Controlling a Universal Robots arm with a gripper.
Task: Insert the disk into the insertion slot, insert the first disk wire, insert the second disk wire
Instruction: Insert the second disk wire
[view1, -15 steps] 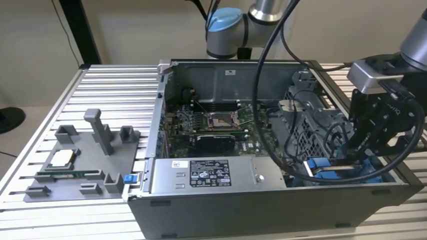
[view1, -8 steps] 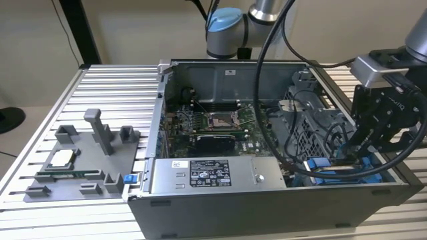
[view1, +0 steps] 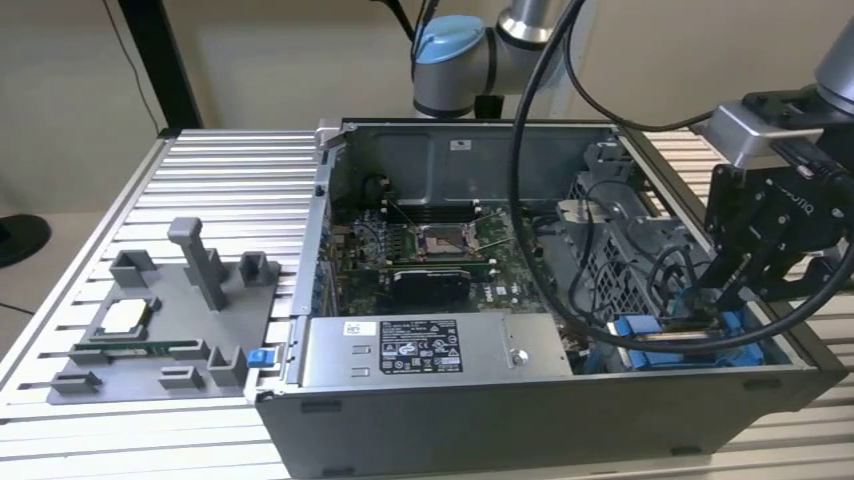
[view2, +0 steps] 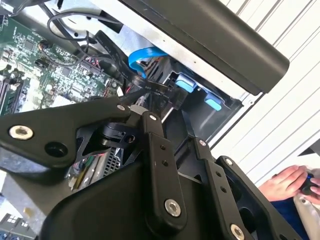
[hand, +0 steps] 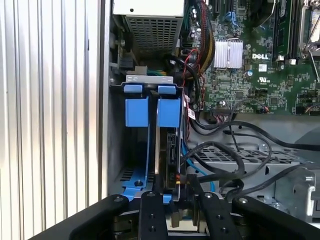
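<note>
The disk (hand: 167, 145) stands on edge inside the insertion slot (hand: 136, 111), between the slot's blue rails and tabs. In the exterior view the disk (view1: 681, 328) lies low in the case's corner on that view's right, in its blue bracket. My gripper (view1: 723, 300) reaches down into that corner. In both wrist views its fingers are closed at the disk's near end, where my gripper (view2: 139, 100) pinches the connector of a flat black disk wire (view2: 115, 50). A blue disk wire (view2: 145, 54) curves just behind it. The connector's seat on the disk is hidden by the fingers.
Loops of black cable (hand: 225, 150) crowd the space beside the slot. The motherboard (view1: 441, 250) and the silver power-supply box (view1: 414, 350) fill the case. A grey fixture tray (view1: 147, 340) sits on the slatted table. A person's hand (view2: 287, 182) rests outside the case.
</note>
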